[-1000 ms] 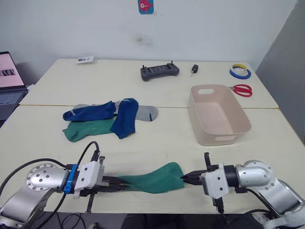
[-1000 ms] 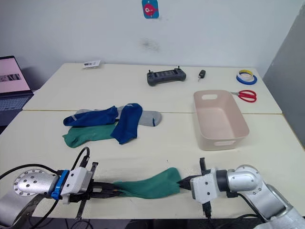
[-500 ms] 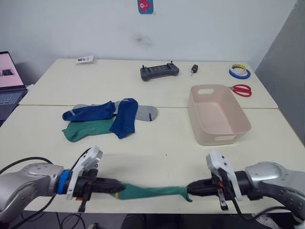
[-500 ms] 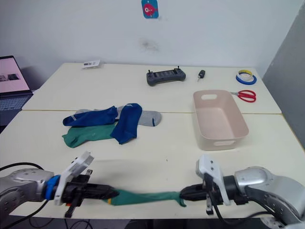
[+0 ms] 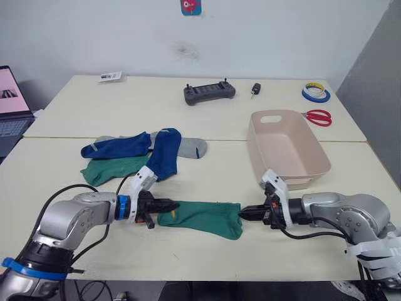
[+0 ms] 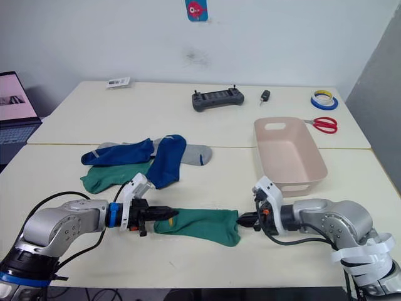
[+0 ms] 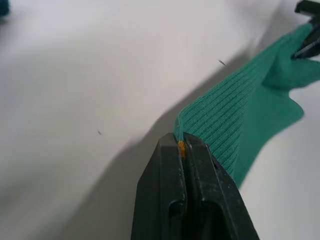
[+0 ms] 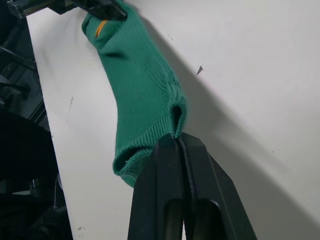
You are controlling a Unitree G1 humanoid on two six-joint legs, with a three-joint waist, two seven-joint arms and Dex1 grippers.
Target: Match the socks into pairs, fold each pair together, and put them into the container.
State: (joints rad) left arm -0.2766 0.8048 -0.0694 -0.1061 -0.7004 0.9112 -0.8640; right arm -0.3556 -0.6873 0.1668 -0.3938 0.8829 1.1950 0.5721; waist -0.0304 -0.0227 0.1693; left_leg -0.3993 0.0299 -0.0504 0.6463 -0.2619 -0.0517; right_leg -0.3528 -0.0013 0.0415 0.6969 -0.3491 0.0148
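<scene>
Wide cream table bearing everything. Toward the right side, the container, long axis running away from the robot, holding nothing. Left of centre, a loose heap of socks: two blue laid over a second green one and a grey one, well apart from the container. At the near edge, one green sock stretched just above the table, long axis left to right, pinned at both ends. Left gripper clamped tight on the end bearing a small orange mark; right gripper clamped tight on the opposite, open-mouthed end. Mate to this sock lying beyond and left, so the left arm sits nearer it; container beyond the right gripper, just behind it, so the right arm sits nearer that. Probably a matter of carrying this sock back onto its partner before any folding. Far edge: a controller, tape rolls, scissors.
</scene>
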